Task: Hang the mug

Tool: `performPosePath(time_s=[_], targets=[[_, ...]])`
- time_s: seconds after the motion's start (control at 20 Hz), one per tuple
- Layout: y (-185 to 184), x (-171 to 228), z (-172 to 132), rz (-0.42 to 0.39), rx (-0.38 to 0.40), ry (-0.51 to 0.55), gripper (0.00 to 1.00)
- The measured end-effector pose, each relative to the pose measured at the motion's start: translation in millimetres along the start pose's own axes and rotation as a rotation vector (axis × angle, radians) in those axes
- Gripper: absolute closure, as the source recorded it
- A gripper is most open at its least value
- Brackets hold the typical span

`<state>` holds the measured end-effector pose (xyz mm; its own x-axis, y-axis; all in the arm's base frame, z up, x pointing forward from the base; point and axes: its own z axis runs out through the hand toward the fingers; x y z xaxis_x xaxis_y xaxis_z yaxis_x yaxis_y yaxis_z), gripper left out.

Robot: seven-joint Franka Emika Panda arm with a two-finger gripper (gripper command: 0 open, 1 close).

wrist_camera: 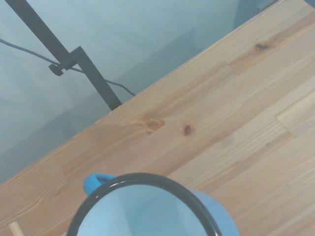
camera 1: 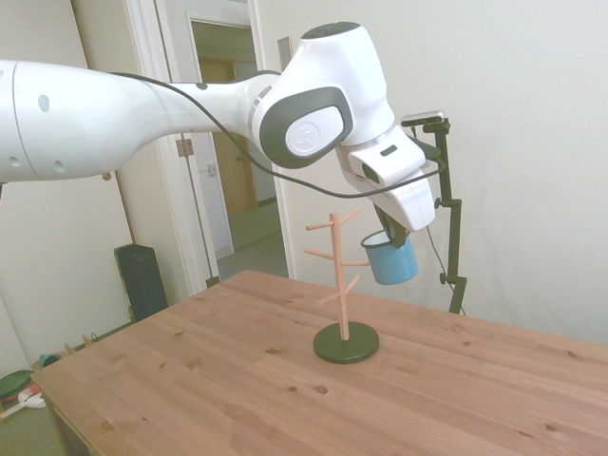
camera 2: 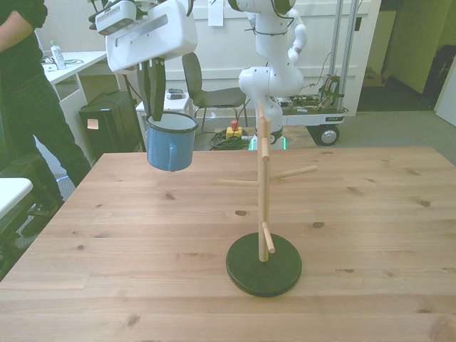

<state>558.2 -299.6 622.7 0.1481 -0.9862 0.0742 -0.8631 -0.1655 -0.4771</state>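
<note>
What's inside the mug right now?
The mug shows only white enamel inside, apparently empty. The claw grips its rim, and the mug's bottom lies outside the wrist view.
</note>
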Motion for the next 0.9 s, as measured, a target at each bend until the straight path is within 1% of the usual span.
performPosePath(time_s=[0.2,0.45,0.65,0.9], targets=[[-6,-9,15,-0.013,-0.006,0.017,1.0],[-7,-37,35,-0.05,-0.016,0.051,1.0],[0,-57,37,-0.07,-0.012,0.059,1.0],[6,-60,37,-0.065,-0.008,0.063,1.0]])
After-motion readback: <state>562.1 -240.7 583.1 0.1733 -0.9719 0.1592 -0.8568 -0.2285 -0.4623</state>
